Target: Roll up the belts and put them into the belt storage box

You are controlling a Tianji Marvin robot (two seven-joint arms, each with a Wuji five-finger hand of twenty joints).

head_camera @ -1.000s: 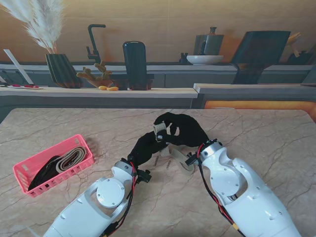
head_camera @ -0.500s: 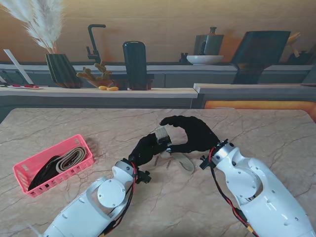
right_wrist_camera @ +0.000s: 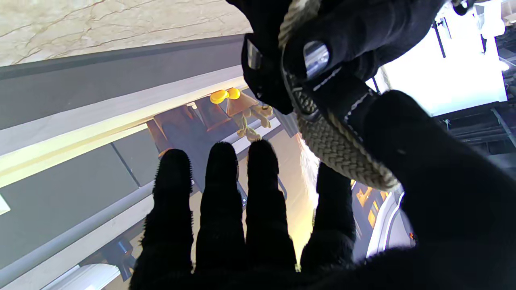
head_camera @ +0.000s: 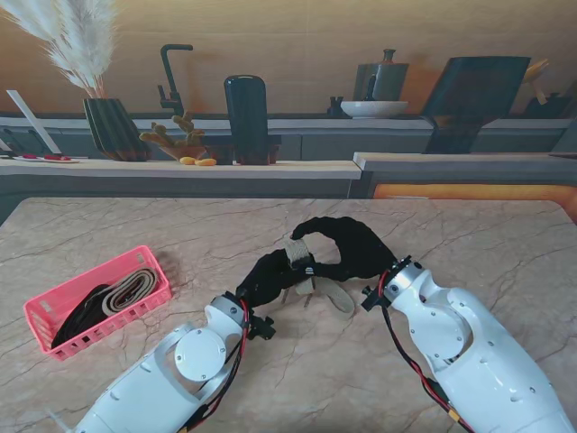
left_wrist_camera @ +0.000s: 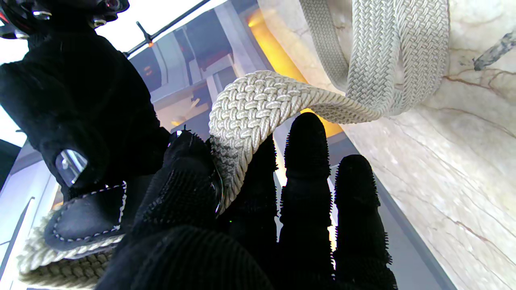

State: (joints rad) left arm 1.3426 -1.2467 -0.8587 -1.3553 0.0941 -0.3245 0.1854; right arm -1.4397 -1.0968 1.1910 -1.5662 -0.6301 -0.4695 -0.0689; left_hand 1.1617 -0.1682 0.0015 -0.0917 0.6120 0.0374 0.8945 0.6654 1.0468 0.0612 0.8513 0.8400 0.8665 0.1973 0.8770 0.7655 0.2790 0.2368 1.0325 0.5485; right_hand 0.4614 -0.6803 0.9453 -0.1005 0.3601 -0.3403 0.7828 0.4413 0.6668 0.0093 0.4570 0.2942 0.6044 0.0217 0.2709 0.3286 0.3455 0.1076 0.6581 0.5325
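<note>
A beige braided belt [head_camera: 335, 295] lies in loose loops on the marble table, its rolled end [head_camera: 297, 250] lifted between my two black-gloved hands. My left hand [head_camera: 268, 273] grips that roll from the near side; in the left wrist view the thumb and fingers [left_wrist_camera: 306, 181] pinch the braid [left_wrist_camera: 258, 100]. My right hand [head_camera: 353, 245] arches over the roll from the right. In the right wrist view the belt [right_wrist_camera: 342, 157] and its stitched black leather tab sit between thumb and index, while the other fingers [right_wrist_camera: 258, 225] stay straight. The pink storage basket [head_camera: 135, 257] stands far to the left.
The basket holds a beige belt [head_camera: 135, 284] and a dark one [head_camera: 77, 316]. Behind the table's far edge runs a counter with a ribbed vase [head_camera: 113, 126], a dark bottle [head_camera: 246, 117] and a white bowl [head_camera: 373, 108].
My right arm has drawn back to the right, and its hand now arches wider over the roll. The left hand has kept its grip and barely moved.
</note>
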